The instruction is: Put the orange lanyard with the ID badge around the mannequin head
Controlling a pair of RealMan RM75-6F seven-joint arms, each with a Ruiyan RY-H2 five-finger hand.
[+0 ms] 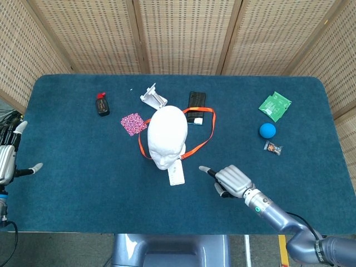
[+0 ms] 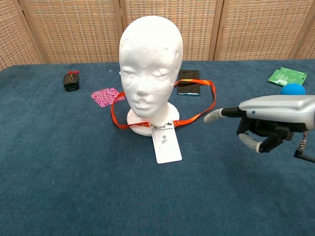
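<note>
The white mannequin head (image 1: 166, 133) (image 2: 149, 64) stands upright mid-table. An orange lanyard (image 1: 208, 129) (image 2: 209, 103) lies looped around its base on the blue cloth, and the white ID badge (image 1: 176, 174) (image 2: 166, 143) rests flat in front of the base. My right hand (image 1: 231, 180) (image 2: 268, 120) hovers low, right of the badge, one finger pointing toward it and the others curled in, holding nothing. My left hand (image 1: 8, 158) is at the table's left edge, fingers spread and empty; the chest view does not show it.
A black phone (image 1: 196, 101) lies behind the head, with a white holder (image 1: 153, 95), a pink patterned square (image 1: 133, 123) and a small black-and-red item (image 1: 102, 104) to the left. A blue ball (image 1: 267, 130), green packet (image 1: 275, 105) and small wrapper (image 1: 272, 147) lie right.
</note>
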